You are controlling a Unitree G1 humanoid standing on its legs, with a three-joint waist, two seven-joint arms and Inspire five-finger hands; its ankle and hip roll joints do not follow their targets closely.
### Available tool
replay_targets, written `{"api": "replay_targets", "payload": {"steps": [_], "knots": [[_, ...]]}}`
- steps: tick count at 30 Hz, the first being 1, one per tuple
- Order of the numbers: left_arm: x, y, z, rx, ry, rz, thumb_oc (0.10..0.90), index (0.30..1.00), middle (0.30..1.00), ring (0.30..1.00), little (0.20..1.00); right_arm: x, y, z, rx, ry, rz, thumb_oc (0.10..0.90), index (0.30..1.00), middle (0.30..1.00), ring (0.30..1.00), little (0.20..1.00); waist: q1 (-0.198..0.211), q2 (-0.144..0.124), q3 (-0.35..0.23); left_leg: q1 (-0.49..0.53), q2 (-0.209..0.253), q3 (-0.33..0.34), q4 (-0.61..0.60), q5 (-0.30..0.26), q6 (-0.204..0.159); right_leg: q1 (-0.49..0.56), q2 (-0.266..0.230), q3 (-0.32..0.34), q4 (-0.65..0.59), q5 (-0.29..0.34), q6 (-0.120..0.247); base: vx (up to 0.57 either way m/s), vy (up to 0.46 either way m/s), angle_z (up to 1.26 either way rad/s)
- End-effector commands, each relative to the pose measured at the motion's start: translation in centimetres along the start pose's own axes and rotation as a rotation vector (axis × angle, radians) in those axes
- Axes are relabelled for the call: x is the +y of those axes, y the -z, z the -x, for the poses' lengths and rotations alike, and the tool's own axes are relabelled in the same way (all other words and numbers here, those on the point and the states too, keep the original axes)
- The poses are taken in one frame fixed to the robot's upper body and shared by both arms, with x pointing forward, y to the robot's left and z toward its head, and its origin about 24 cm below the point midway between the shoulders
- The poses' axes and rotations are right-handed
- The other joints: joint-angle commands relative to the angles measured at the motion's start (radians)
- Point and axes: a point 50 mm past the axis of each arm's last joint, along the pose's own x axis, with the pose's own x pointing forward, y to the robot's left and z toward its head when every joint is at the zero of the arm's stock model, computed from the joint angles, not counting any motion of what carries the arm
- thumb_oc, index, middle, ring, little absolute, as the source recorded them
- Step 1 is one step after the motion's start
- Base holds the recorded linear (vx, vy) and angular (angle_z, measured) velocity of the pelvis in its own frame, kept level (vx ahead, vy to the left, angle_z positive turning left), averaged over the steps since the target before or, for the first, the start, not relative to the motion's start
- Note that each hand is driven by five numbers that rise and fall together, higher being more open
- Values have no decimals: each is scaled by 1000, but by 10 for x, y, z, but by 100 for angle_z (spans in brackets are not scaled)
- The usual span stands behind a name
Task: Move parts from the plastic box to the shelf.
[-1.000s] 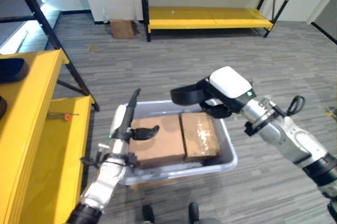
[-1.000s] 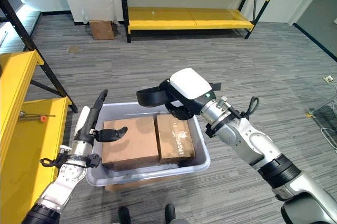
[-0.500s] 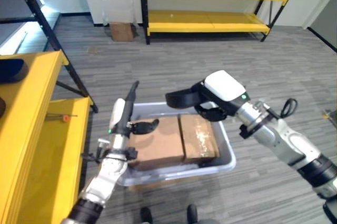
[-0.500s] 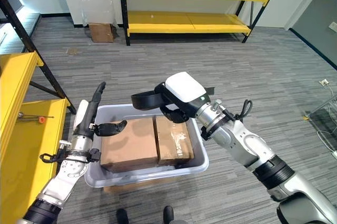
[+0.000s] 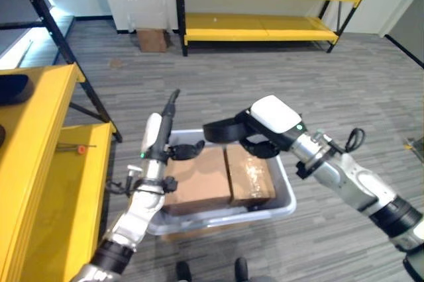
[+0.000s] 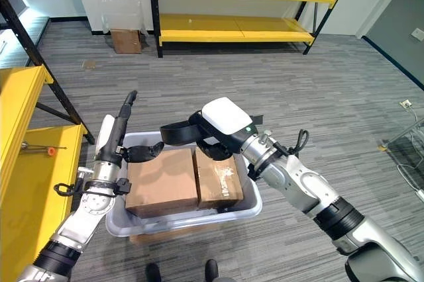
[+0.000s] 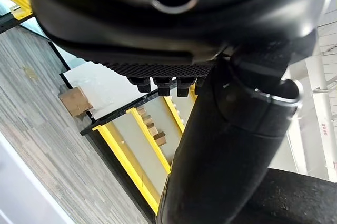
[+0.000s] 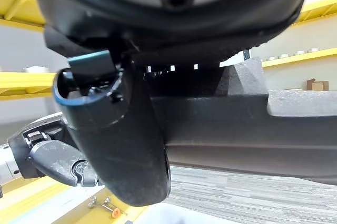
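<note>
We count one grey plastic box (image 6: 251,204) at lower centre, holding two brown cardboard parts: a larger part (image 6: 161,181) and a smaller taped part (image 6: 218,179). Two yellow shelf units show: one far shelf (image 6: 238,27) at the top, one near shelf (image 6: 26,189) at the left. One cardboard carton (image 6: 124,40) sits on the floor, upper left.
</note>
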Motion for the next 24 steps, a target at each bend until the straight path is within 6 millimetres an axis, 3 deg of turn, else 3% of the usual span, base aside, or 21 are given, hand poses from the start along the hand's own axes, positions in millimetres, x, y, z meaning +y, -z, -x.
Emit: {"api": "replay_targets", "payload": {"steps": [1,24], "knots": [[-2,-29,-25,-186,-14,-37,900,1000,1000,1000,1000,-48,-13,-28,-104,240,2,400,300,300,300,300,0,15,-143,78,61,-27,-3,-68,-40,2,-32,-10,1,24,82,0,0,0],[-28,-19,-21,-133,96,-33,900,1000,1000,1000,1000,-53,-19,-31,-142,257,-10,400,300,300,300,300,-10,18,-143,83,61,-27,-3,-67,-40,4,-34,-13,1,25,78,0,0,0]]}}
